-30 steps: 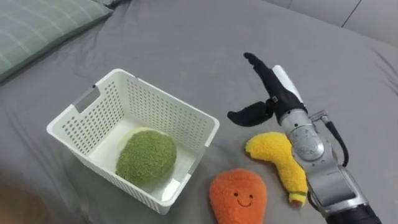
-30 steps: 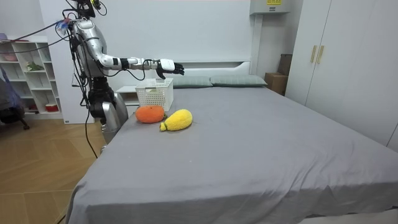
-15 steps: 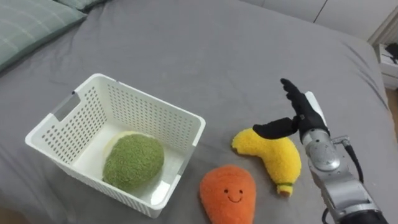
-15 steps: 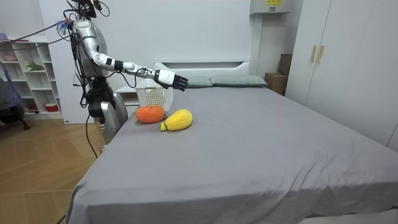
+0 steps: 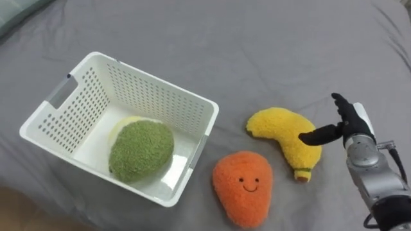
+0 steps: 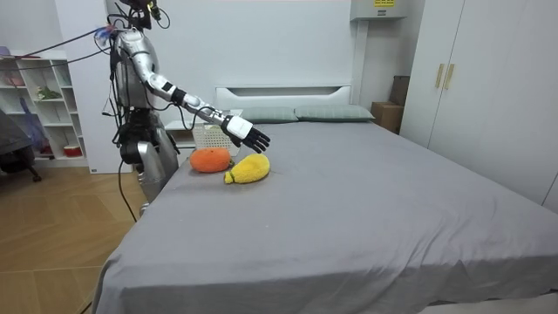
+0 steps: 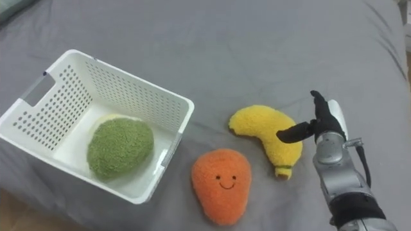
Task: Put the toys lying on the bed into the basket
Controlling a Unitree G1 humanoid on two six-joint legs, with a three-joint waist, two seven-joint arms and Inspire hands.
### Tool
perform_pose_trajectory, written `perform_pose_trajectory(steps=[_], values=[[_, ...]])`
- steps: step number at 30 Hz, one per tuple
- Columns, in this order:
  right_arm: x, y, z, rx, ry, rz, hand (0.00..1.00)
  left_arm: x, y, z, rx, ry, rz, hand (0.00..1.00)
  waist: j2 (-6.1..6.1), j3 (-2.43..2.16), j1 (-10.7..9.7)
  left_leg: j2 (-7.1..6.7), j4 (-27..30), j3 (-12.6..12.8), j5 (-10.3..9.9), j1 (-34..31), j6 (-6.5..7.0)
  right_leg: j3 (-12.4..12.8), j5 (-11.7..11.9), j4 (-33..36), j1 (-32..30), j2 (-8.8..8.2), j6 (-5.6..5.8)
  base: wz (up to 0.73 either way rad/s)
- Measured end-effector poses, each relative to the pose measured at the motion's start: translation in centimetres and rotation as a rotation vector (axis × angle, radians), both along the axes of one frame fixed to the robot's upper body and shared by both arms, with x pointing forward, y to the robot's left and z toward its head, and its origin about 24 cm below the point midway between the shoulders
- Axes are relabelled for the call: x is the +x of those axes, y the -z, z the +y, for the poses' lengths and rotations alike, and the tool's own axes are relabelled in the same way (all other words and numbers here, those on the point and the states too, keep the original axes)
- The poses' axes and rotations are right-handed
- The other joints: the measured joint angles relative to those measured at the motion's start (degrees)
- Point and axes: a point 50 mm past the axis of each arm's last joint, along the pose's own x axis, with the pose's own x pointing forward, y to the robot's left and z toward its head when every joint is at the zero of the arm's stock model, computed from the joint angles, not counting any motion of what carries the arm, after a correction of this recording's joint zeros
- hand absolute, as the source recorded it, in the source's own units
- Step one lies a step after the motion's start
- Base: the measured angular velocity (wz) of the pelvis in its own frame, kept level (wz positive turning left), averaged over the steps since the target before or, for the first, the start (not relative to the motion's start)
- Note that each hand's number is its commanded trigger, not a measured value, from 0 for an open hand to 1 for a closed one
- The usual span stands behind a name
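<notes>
A yellow plush banana (image 5: 284, 136) (image 7: 266, 134) lies on the grey bed (image 5: 270, 58) beside an orange plush toy with a smiling face (image 5: 243, 187) (image 7: 221, 183). A green plush toy (image 5: 141, 149) (image 7: 119, 145) rests inside the white perforated basket (image 5: 160, 99) (image 7: 38, 96). My right hand (image 5: 347, 125) (image 7: 321, 122) hovers open just right of the banana, thumb pointing toward it, holding nothing. In the room view the right hand (image 6: 247, 135) hangs just above the banana (image 6: 248, 168), and I stand at the bed's corner, bent toward it.
Pillows (image 6: 296, 113) lie at the headboard. A white shelf unit (image 6: 35, 105) stands behind me and wardrobes (image 6: 488, 78) fill the room view's right. Bare grey bedding stretches beyond the toys.
My right arm has swung down and rightward from higher up to beside the banana. The camera tilted, shifting the whole scene. I have leaned further toward the bed.
</notes>
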Motion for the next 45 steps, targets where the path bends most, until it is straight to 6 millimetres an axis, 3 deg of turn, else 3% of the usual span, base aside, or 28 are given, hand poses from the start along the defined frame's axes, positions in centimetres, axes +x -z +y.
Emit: perform_pose_trajectory(steps=[6,12,22,30,45], values=[[-0.1,0.5,-1.5,-0.017,0.047,0.051,0.0,1.2,0.0,-0.5,-0.046,-0.022,-0.048,0.0,1.02,0.69,0.2,-0.06,-0.1,-0.3,0.0,-1.8,0.0,-0.3,0.0,-0.1,-1.8,-0.02,0.0,0.03],[-1.7,2.4,-2.6,-0.003,0.11,0.147,0.0,2.0,0.0,-1.1,-0.081,-0.033,-0.091,0.0,1.37,0.78,0.7,-0.1,-1.1,-0.2,0.1,-2.6,0.01,0.1,0.0,-0.1,-3.1,-0.03,0.0,-0.02],[-2.0,2.7,-3.0,0.009,0.144,0.172,0.0,2.6,0.0,-1.6,-0.105,-0.039,-0.127,0.0,1.46,0.82,1.2,-0.16,-1.2,-0.4,0.2,-3.8,0.06,-0.9,0.0,-0.1,-4.4,-0.14,0.01,0.01],[-2.1,2.8,-3.1,-0.006,0.154,0.164,0.0,2.9,0.1,-1.8,-0.096,-0.014,-0.115,0.0,2.52,1.5,1.3,-0.28,-1.1,-1.5,0.3,-4.6,-0.09,-2.9,0.0,-0.2,-4.5,-0.14,0.0,0.08],[-0.8,2.6,-0.7,0.013,0.058,0.111,0.0,3.1,0.3,-3.0,-0.124,0.046,-0.129,0.0,3.02,1.3,1.8,-0.32,-1.6,-1.7,0.8,-4.3,-0.1,-3.1,0.0,-0.1,-4.4,-0.29,0.0,0.01]])
